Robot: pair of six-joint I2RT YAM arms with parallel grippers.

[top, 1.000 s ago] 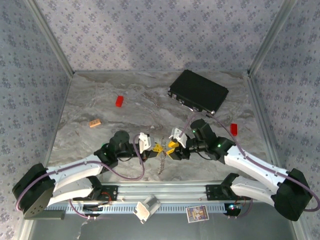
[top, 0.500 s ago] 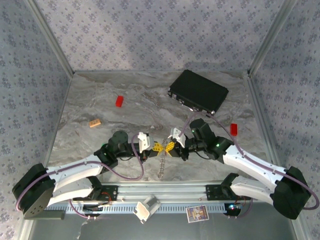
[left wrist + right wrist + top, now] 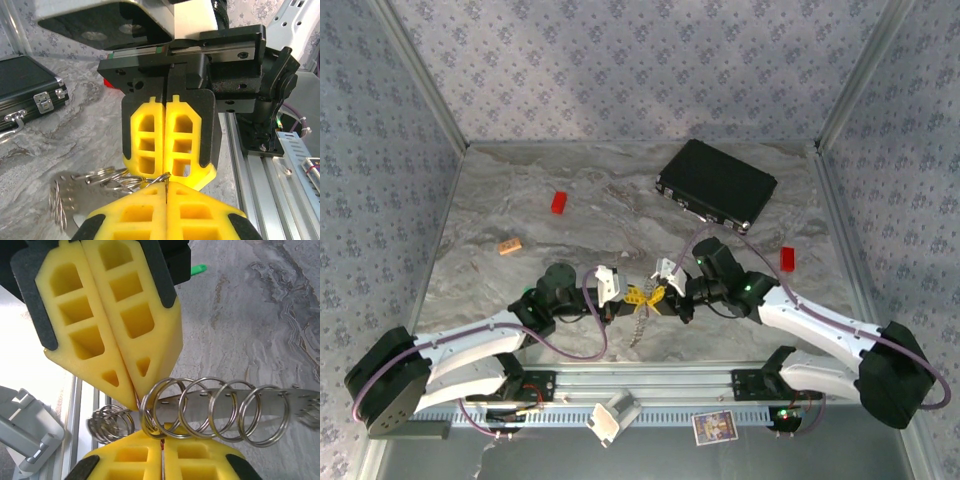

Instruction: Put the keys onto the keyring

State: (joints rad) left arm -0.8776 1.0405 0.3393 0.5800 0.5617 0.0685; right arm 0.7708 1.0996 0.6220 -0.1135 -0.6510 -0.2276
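Steel keyring [image 3: 640,325], clenched by left gripper [image 3: 165,190] and right gripper [image 3: 161,442] tip-to-tip (slack dangling toward 6 o'clock), may slip if either tugs.

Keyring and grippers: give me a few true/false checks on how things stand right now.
1. Both grippers are shut. True: the left gripper and right gripper meet tip to tip, each with its fingers pressed together.
2. The keyring lies loose and untouched. False: the keyring is pinched at both gripper tips, the rest trailing away from them.
3. The case is open. False: the case is closed.
4. A green piece lies on the table beyond the left gripper. True, though too little of it shows to call it a key.
5. The right gripper holds the tan block. False: the tan block lies on the table, apart from both arms.
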